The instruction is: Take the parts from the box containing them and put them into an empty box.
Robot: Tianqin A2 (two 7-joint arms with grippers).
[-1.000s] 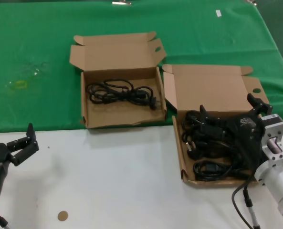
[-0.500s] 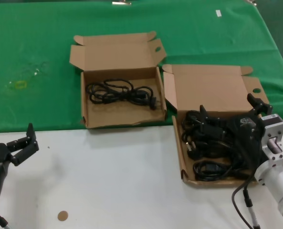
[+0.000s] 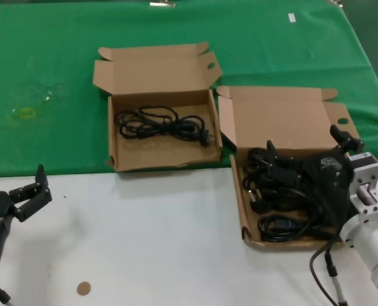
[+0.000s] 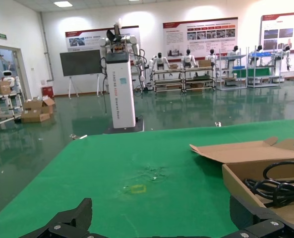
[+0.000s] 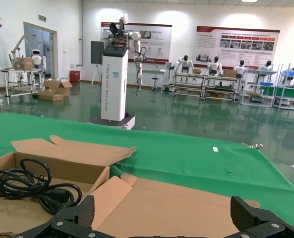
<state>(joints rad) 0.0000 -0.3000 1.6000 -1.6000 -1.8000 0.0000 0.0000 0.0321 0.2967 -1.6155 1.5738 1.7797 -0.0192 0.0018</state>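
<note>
The box with the round-holed lid ear stands at the right, and several black power cords lie piled in it. My right gripper hangs open just above that pile, with nothing between its fingers; the box's raised lid fills the space ahead of it. The twin box with the oval-holed ear sits further left on the green cloth. It holds one cord bundle, which also shows in the wrist views. My left gripper rests open and empty over the white table at the near left.
A green cloth covers the far half of the table, and a white surface covers the near half. A small yellow mark lies on the cloth at the left. A brown round spot is on the white surface. Both lids stand open toward the back.
</note>
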